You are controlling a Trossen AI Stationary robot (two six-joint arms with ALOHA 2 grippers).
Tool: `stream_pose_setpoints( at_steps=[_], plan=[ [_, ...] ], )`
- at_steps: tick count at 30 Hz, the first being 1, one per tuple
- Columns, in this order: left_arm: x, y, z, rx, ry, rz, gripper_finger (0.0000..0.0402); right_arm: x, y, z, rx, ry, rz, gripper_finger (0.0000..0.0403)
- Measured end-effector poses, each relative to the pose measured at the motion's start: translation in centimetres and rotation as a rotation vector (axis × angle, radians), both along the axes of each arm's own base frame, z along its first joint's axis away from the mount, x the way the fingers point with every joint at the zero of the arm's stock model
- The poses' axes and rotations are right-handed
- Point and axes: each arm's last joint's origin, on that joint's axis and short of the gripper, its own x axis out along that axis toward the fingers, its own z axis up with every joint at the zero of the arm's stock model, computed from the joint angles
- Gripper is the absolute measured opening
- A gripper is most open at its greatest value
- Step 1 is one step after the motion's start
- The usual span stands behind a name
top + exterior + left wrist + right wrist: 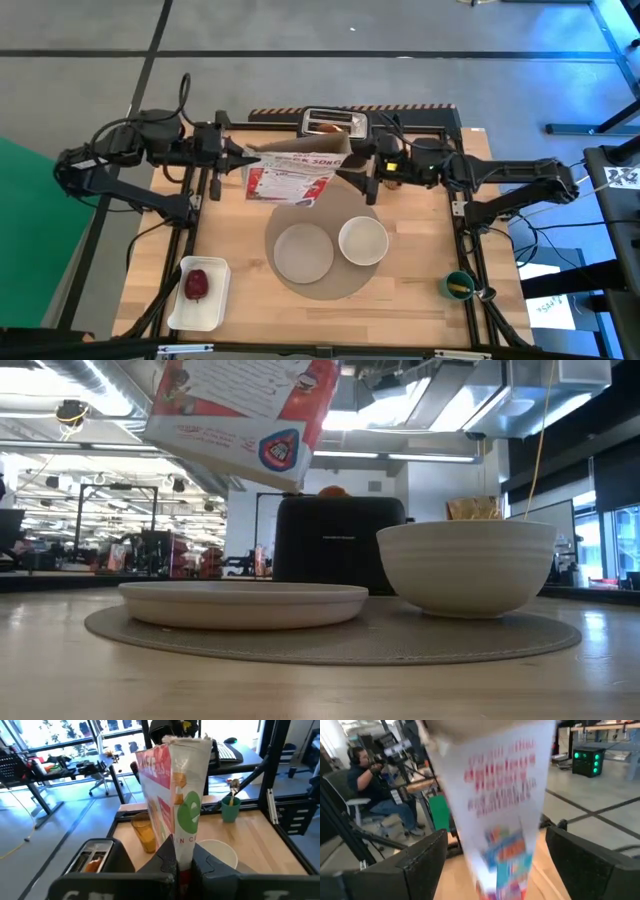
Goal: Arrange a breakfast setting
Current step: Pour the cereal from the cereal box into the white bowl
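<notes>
The left pincer (238, 156) is pinched on the edge of a red and white cereal box (292, 172), holding it in the air above the far middle of the wooden surface (420, 285); in the left wrist view the two fingers press together on the box's narrow side. The right pincer (352, 170) sits at the box's other end with its fingers spread wide, one on each side of it, and I cannot tell whether they touch the cardboard. Below the box lies the large round grey placemat (325, 290), and on it the small white round plate (303, 252) with the white bowl (363, 241) just beside it on the right. Behind them, at the far edge, stands a black toaster (335, 123) with something tan in its slot. At the near left corner is a white rectangular tray (205, 305), well apart from the mat, with the small red apple (196, 285) in it. At the near right a green cup (459, 286) holds the metal spoon (232, 787). In the room beyond, a person (367, 785) sits in a chair.
</notes>
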Motion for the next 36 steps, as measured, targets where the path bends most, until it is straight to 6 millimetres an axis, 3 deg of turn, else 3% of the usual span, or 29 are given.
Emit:
stream_pose_setpoints(
  at_steps=[6, 10, 21, 25, 28, 31, 32, 36],
  plan=[
    [-1.1, 0.0, 0.7, 0.000, -0.060, -0.007, 0.0000, -0.8, 0.2, 0.6, 0.000, -0.015, 0.078, 0.0374],
    [-1.2, -0.2, 1.2, 0.019, -0.114, -0.043, 0.0000, 0.4, 0.4, 0.3, 0.010, -0.047, 0.137, 0.0397],
    [1.0, -0.3, 1.3, 0.022, -0.149, -0.108, 0.0000, 3.1, 0.4, -0.9, 0.060, -0.117, 0.149, 0.0385],
    [1.9, -0.3, 1.2, 0.022, -0.155, -0.108, 0.0000, 3.1, 0.4, -0.9, 0.089, -0.114, 0.171, 0.0310],
    [2.4, -0.1, 1.1, 0.005, -0.153, -0.064, 0.0001, 3.0, 0.5, -1.0, 0.088, -0.108, 0.178, 0.0198],
    [2.6, 0.1, 1.0, -0.068, -0.157, 0.004, 0.0021, 3.0, 0.6, -0.9, 0.085, -0.114, 0.211, 0.0056],
    [2.6, 0.1, 1.0, -0.095, -0.153, 0.015, 0.0033, 3.0, 0.6, -0.8, 0.079, -0.123, 0.222, 0.0033],
    [2.3, 0.2, -0.2, -0.163, -0.036, 0.088, 0.0097, 2.8, 0.6, -0.7, 0.070, -0.133, 0.211, 0.0026]
  ],
)
